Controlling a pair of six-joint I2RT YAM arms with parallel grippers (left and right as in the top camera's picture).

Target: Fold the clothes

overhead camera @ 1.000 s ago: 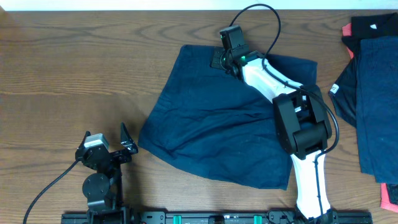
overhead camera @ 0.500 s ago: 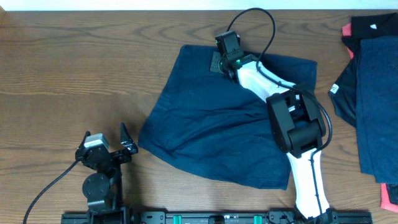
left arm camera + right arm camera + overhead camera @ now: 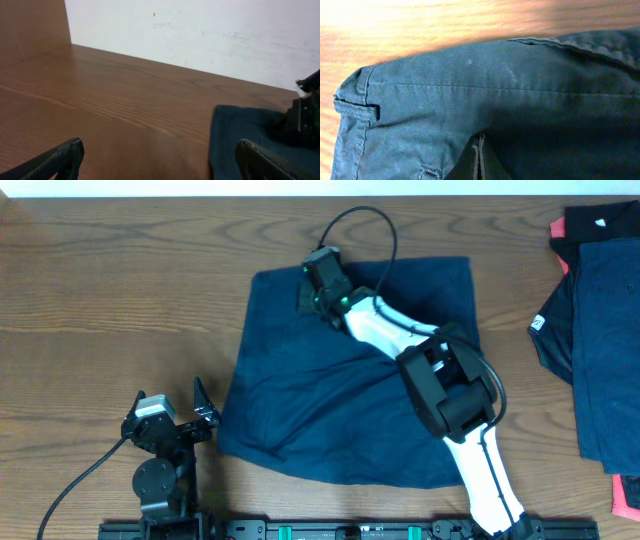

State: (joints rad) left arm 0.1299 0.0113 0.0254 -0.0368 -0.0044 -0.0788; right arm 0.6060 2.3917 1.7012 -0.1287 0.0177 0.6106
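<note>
Since the earlier frame, the right gripper [image 3: 312, 288] has been carried leftward and the navy garment [image 3: 320, 400] dragged with it at mid-table [image 3: 120, 300]. The gripper is closed and pressing on top of the cloth, just inside the far edge, with the cloth extending toward the robot. The left gripper [image 3: 203, 410], parted, is parked beside the near-left corner.

Wooden table [image 3: 100, 280], navy garment [image 3: 300, 410] spread mid-table, clothes pile [image 3: 605, 340] right

Robotics lab bench (plain white wall [image 3: 225, 30] behind): wood-grain table [image 3: 90, 290], arm-mounting rail [image 3: 330, 530].
</note>
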